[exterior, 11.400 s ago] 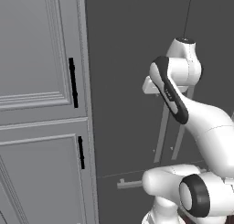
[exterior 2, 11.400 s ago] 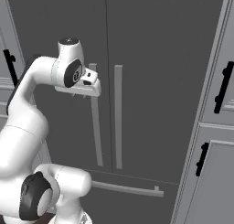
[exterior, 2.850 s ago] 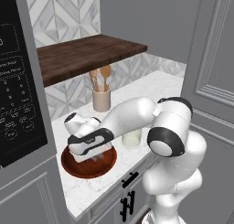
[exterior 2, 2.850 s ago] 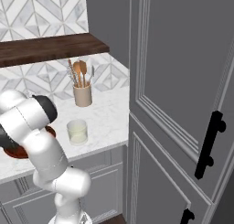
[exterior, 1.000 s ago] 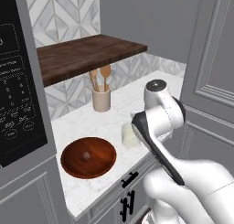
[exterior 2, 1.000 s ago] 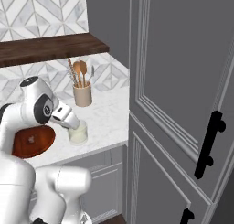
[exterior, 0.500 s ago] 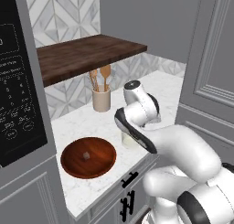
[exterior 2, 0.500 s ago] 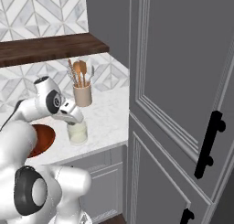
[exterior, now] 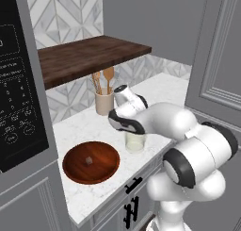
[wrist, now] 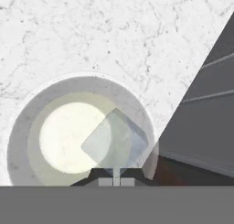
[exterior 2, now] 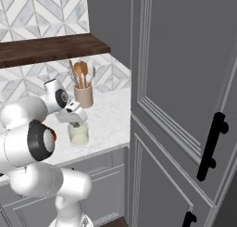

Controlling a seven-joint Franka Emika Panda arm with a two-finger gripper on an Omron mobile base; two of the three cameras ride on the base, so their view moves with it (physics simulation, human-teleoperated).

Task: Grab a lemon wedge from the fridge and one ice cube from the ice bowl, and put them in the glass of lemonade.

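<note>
Pale ice cube (wrist: 115, 143) sits clamped in the claw (wrist: 116, 182) directly above the glass of lemonade (exterior: 135, 141) on the marble counter (exterior: 89, 126); another cube (exterior: 87, 161) rests in the ice bowl (exterior: 91, 162).

reddish wooden ice bowl (exterior: 92, 161), marble counter (exterior: 155, 91)

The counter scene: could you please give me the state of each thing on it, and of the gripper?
gripper: shut on the ice cube, directly above the glass.
ice cube: held at the fingertips, over the lemonade.
glass of lemonade: upright on the counter, holding pale yellow liquid.
ice bowl: flat on the counter, one small cube left inside.
utensil holder: upright, wooden spoons standing in it.
</note>
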